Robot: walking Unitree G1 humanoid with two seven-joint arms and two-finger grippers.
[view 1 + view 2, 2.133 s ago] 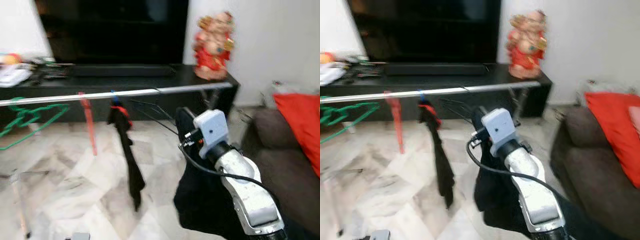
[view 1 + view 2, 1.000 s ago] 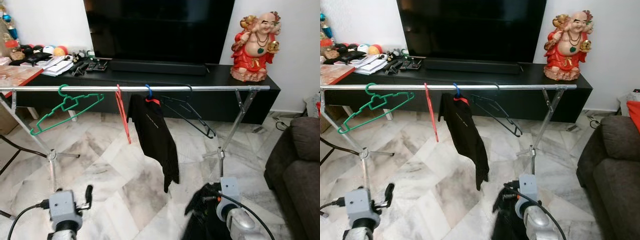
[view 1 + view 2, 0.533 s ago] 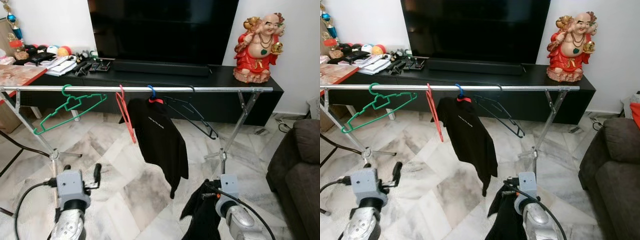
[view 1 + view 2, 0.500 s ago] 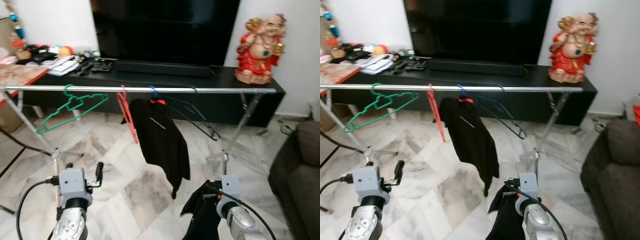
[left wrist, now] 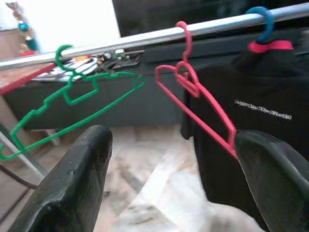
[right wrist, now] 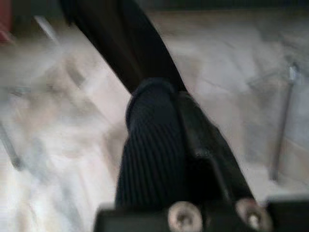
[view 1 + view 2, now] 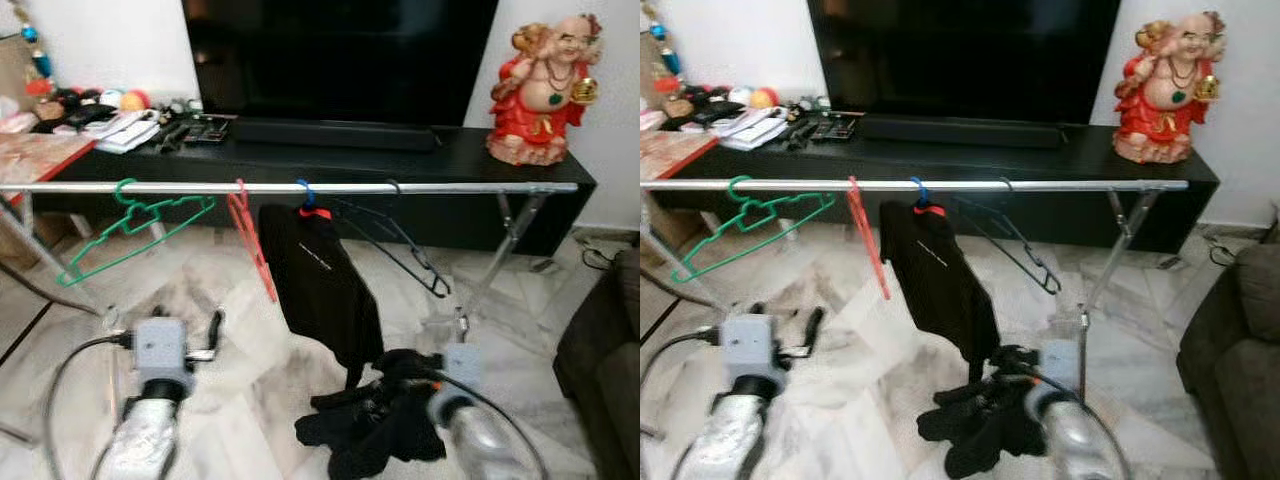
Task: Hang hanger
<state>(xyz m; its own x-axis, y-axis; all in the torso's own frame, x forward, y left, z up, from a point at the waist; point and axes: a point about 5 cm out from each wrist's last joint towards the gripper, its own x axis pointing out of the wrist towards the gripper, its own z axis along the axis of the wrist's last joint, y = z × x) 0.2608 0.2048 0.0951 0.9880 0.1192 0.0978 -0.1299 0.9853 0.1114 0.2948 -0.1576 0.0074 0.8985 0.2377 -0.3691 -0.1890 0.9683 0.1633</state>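
A silver rail point(image 7: 300, 187) runs across in front of me. On it hang a green hanger point(image 7: 130, 225), a red hanger point(image 5: 198, 104), a black shirt point(image 7: 320, 290) on a blue-hooked hanger, and a bare black hanger point(image 7: 405, 245). My left gripper point(image 7: 190, 335) is low, left of the shirt, and open; in the left wrist view its fingers point(image 5: 72, 183) stand wide apart facing the red hanger. Low on the right, my right gripper point(image 7: 405, 368) is shut on a crumpled black garment point(image 7: 375, 425), whose ribbed cloth point(image 6: 154, 145) lies between the fingers.
Behind the rail stands a black TV console point(image 7: 330, 150) with a red statue point(image 7: 548, 85) on its right end and clutter point(image 7: 110, 120) on its left end. A dark sofa point(image 7: 610, 340) is at the right. The rack's slanted leg point(image 7: 495, 265) reaches the marble floor.
The view has shifted a little toward the rail. My left gripper has risen a lot. The black garment in my right gripper has spread out to the left.
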